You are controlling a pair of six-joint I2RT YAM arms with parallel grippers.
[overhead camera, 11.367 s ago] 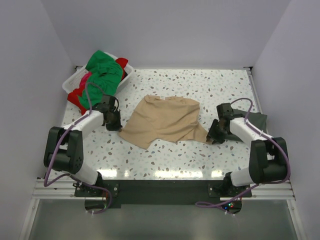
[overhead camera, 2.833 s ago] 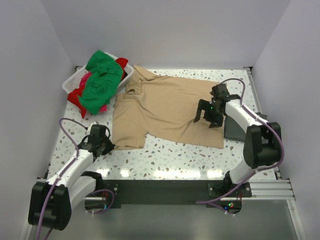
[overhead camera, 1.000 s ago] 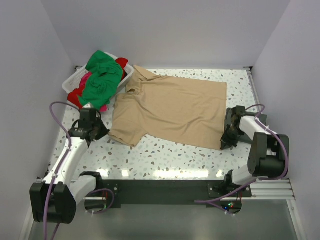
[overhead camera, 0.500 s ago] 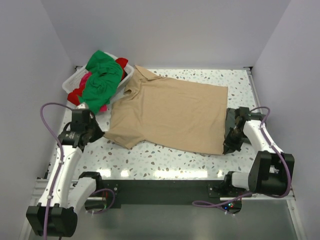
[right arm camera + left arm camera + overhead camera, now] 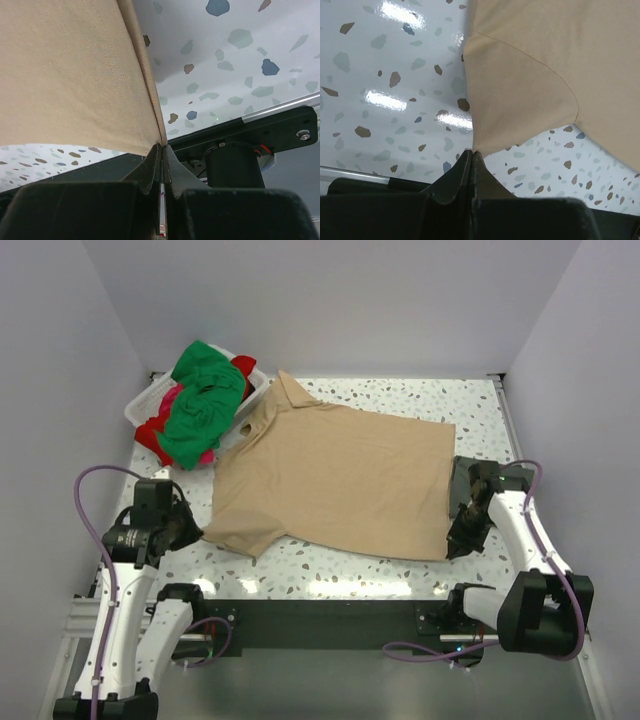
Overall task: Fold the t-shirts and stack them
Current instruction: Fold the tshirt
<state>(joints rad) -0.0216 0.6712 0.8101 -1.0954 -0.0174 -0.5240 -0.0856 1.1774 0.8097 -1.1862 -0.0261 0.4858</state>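
Observation:
The tan t-shirt (image 5: 335, 480) lies spread across the middle of the table, collar toward the back left. My left gripper (image 5: 196, 532) is shut on the tip of its near left sleeve (image 5: 520, 90); the pinch shows in the left wrist view (image 5: 472, 151). My right gripper (image 5: 452, 548) is shut on the shirt's near right hem corner (image 5: 161, 145), lifted a little over the table. A dark grey t-shirt (image 5: 490, 480) lies at the right, partly under my right arm. Green (image 5: 205, 390), red and pink t-shirts are heaped in the basket.
A white plastic basket (image 5: 148, 400) stands at the back left corner, its clothes hanging over the rim. The black front rail (image 5: 320, 615) runs along the near edge. White walls close in the left, back and right sides.
Both grippers have drawn the tan shirt toward the near edge, still shut on sleeve and hem corner. The shirt has slid forward and stretched flatter.

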